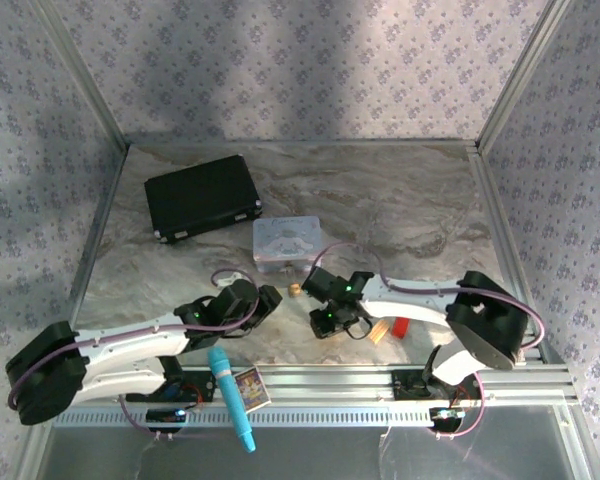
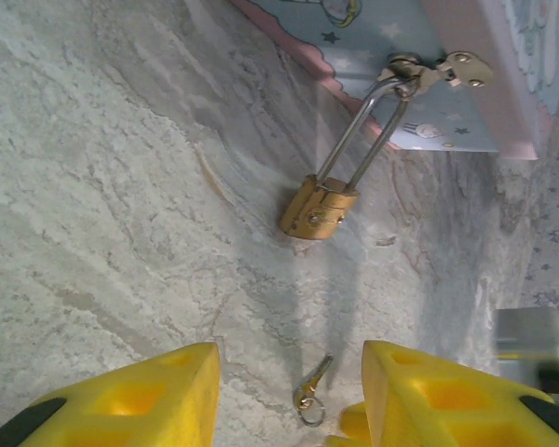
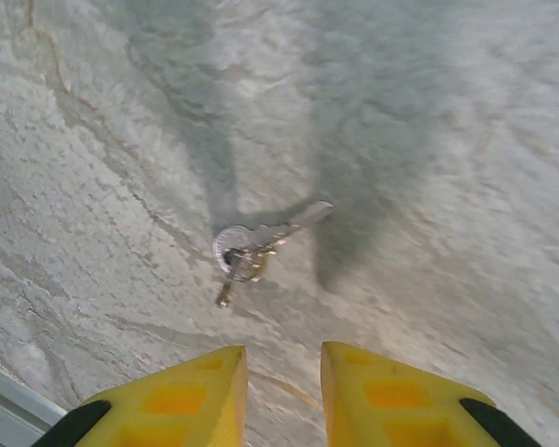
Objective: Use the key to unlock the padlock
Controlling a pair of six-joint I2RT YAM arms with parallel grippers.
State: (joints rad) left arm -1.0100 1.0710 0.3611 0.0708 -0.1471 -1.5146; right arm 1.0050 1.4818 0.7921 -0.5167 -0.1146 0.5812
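Note:
The small brass padlock (image 2: 319, 207) lies on the marble table, its silver shackle hooked through the hasp (image 2: 408, 73) of the pastel tin box (image 2: 419, 37). In the top view the padlock (image 1: 294, 290) sits just in front of the tin (image 1: 287, 243). The silvery key (image 2: 312, 382) on a small ring lies flat on the table, nearer than the padlock. My left gripper (image 2: 291, 400) is open, its yellow fingers in the air short of the key and not touching it. In the right wrist view the key (image 3: 256, 244) lies ahead of my right gripper (image 3: 282, 372), which is open by a narrow gap and holds nothing.
A black case (image 1: 202, 196) lies at the back left. A tan block (image 1: 379, 333) and a red block (image 1: 401, 327) sit beside the right arm. A blue microphone (image 1: 232, 395) and a small card box (image 1: 250, 385) rest on the front rail. Patterned walls enclose the table.

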